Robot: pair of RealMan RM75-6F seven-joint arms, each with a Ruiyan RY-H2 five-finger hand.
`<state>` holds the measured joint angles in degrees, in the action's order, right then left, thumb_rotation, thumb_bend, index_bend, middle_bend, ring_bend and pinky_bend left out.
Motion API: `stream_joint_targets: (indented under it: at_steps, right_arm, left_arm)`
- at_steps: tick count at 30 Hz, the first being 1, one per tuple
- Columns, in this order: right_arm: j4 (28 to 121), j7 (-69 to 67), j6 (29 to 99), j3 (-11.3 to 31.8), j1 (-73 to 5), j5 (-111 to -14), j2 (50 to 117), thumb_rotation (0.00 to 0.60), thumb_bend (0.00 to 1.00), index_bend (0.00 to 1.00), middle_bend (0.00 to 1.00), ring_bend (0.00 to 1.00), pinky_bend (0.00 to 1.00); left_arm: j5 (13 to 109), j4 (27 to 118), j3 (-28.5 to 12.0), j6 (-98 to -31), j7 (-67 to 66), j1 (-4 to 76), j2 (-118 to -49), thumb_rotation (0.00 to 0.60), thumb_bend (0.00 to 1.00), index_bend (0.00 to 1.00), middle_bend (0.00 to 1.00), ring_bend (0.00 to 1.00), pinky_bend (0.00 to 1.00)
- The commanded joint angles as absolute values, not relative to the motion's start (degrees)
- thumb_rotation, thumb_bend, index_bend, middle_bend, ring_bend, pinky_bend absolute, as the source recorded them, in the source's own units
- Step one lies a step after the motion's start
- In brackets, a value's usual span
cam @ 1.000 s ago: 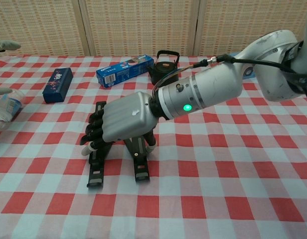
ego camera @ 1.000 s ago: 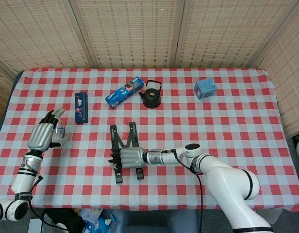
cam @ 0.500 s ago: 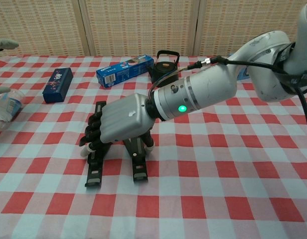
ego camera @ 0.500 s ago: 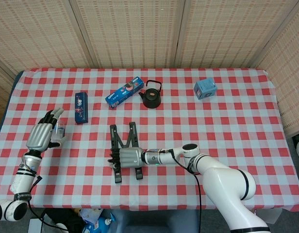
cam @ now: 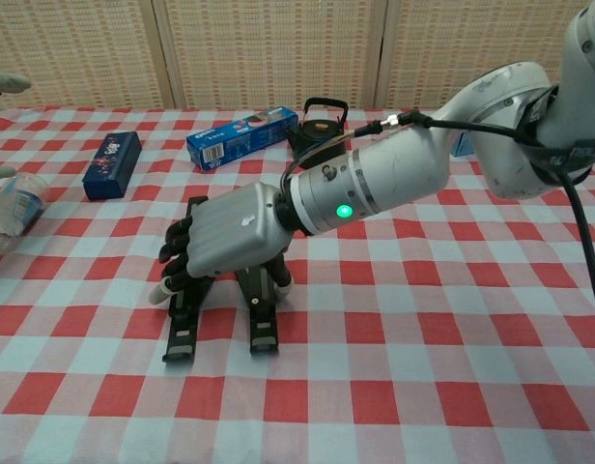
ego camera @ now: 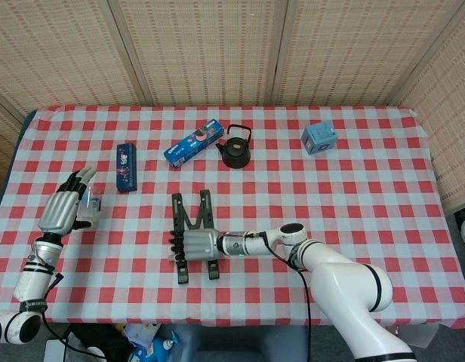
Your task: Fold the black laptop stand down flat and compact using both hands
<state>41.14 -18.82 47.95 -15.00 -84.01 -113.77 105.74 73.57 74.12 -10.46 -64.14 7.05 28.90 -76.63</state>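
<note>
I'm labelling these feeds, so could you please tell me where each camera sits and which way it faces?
Head view: high above the near edge, looking down on the whole table; shows the left hand and the right hand on the stand.
Chest view: low at the near edge, looking across the table; the right hand fills the middle.
Both show the stand, right hand, kettle and blue boxes.
</note>
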Motion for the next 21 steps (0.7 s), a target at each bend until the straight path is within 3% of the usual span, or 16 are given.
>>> stream_joint_targets:
  at_steps: [1, 13, 21]
  right_arm:
    - [40.72, -19.37, 48.78, -15.13, -83.92, -113.77, 105.97, 0.600, 0.00, 0.09, 0.20, 0.00, 0.00]
    - [39.13, -20.79, 51.46, -15.60, -82.96, -113.48, 106.36, 0.600, 0.03, 0.30, 0.37, 0.01, 0.01]
    - [37.44, -21.70, 54.13, -15.48, -81.44, -113.04, 107.00, 0.600, 0.05, 0.43, 0.47, 0.12, 0.11]
  left_arm:
    - [73.64, 74.12, -10.46, -64.18, 7.15, 28.85, -76.58, 0.600, 0.26, 0.00, 0.00, 0.00, 0.18]
    - [74.20, 74.29, -10.39, -64.34, 7.17, 28.80, -76.60, 0.600, 0.26, 0.00, 0.00, 0.00, 0.18]
    - [74.39, 74.31, -10.25, -64.38, 6.92, 28.77, -76.85, 0.600, 0.26, 0.00, 0.00, 0.00, 0.18]
